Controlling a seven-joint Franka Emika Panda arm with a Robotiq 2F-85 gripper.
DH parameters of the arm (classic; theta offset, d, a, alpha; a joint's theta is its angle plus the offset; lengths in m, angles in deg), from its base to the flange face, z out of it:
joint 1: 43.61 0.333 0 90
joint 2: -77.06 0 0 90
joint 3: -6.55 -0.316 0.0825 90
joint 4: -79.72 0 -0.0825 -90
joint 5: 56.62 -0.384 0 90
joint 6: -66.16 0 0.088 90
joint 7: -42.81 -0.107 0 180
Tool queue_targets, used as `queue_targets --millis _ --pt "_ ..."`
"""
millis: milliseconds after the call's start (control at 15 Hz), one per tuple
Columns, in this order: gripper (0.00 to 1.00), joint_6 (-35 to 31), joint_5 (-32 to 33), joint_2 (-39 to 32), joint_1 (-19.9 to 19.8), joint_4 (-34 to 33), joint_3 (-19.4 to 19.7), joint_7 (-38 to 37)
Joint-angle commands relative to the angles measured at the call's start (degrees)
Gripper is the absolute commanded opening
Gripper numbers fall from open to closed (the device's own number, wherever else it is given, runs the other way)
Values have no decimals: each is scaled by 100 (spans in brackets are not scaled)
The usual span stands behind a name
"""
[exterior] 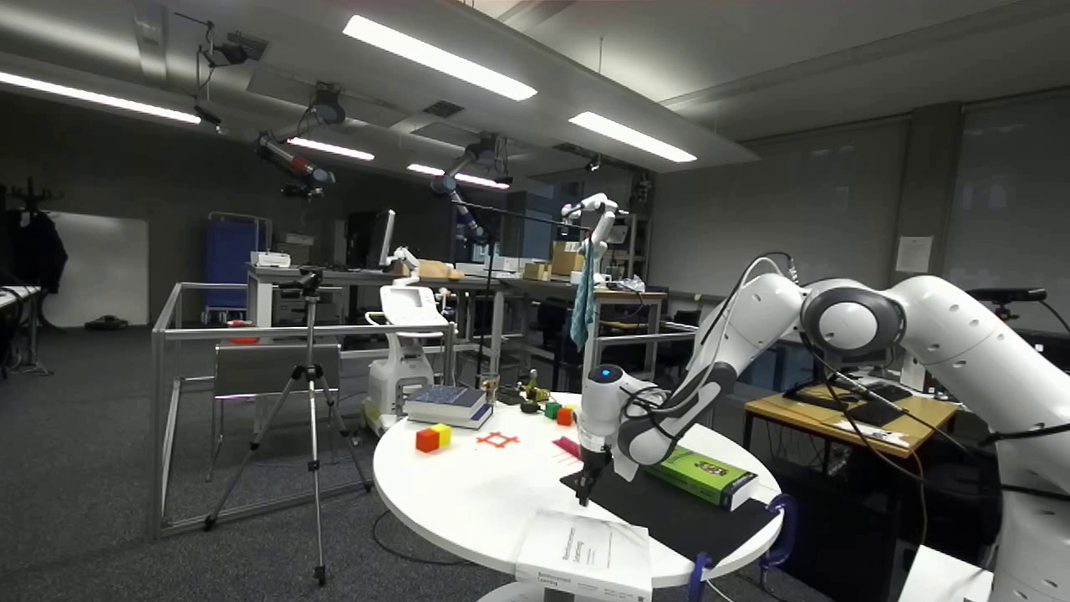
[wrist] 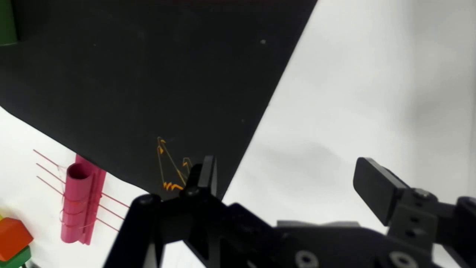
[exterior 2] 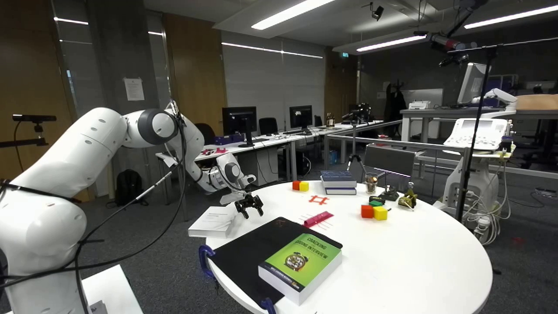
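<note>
My gripper (wrist: 288, 178) stands open above the round white table, with nothing between its fingers. In the wrist view the left finger is over the corner of a black mat (wrist: 167, 82) and the right one over white surface. In an exterior view the gripper (exterior 2: 253, 213) hangs between that mat (exterior 2: 253, 253) and a white book (exterior 2: 213, 220) at the table edge, apart from both. A thick green book (exterior 2: 301, 261) lies on the mat. Close to the mat's corner is a pink tube-shaped piece (wrist: 76, 208) on red drawn lines, seen also in an exterior view.
Red (exterior 2: 367, 211), yellow (exterior 2: 380, 213) and green (exterior 2: 375, 203) cubes sit together; another red-yellow pair (exterior 2: 300, 186) is near stacked blue books (exterior 2: 338, 181). An orange lattice (exterior 2: 318, 199), a glass (exterior 2: 371, 183) and a gold figure (exterior 2: 408, 199) stand farther back. Blue clamps (exterior 2: 205, 259) grip the edge.
</note>
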Motion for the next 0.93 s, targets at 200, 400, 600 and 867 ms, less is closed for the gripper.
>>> queue_targets --millis 200,400,600,867 --pt "100 575 -278 446 -236 -178 -220 69" --pt "100 916 -416 861 -199 55 -379 21" --pt "100 1235 -520 1162 -184 212 -666 51" --pt "100 1397 -467 1351 -75 385 -956 -97"
